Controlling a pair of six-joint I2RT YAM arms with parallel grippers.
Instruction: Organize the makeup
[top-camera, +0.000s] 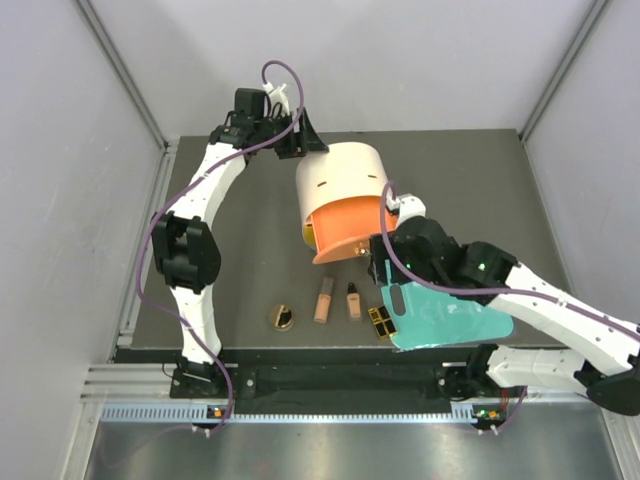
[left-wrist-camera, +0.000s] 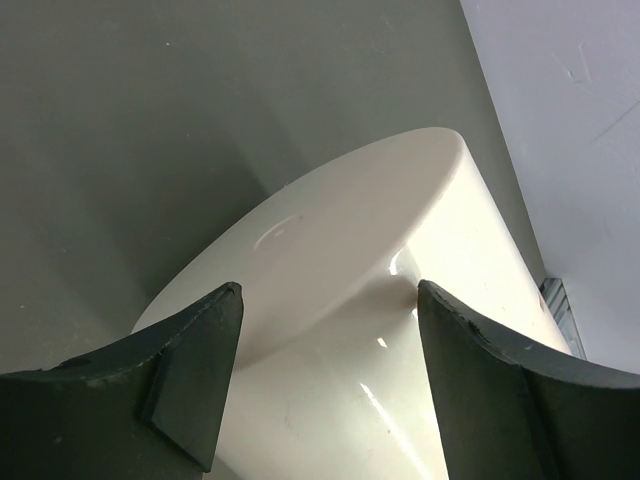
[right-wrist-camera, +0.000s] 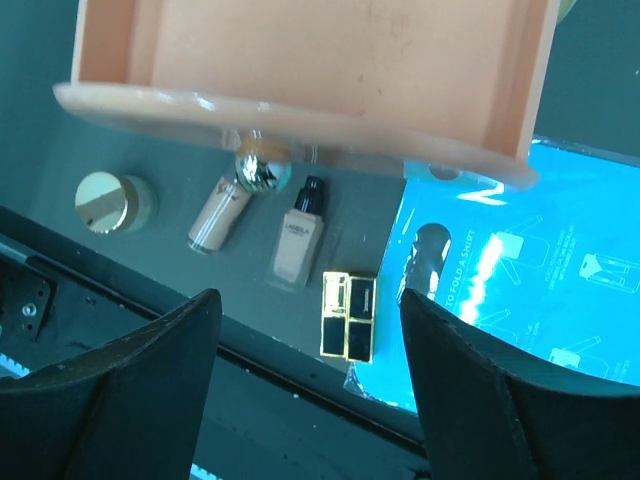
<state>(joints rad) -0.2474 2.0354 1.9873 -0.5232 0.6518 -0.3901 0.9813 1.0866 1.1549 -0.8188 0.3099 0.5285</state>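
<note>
Though cap-hidden, peach tube (right-wrist-camera: 213, 222) beside compact (right-wrist-camera: 105, 200).

Dark table (top-camera: 480, 190) bears box (top-camera: 340, 185), teal board (top-camera: 450, 325), tubes (top-camera: 324, 299), compact (top-camera: 281, 317), seemingly a palette (top-camera: 380, 322).

Cream-and-orange cylindrical box (top-camera: 343, 183) on dark table (top-camera: 475, 180), teal board (top-camera: 452, 322) perhaps against it.

Bright, even overhead light; glare on cream box (left-wrist-camera: 330, 250) and teal board (right-wrist-camera: 520, 290); soft shadows.
</note>
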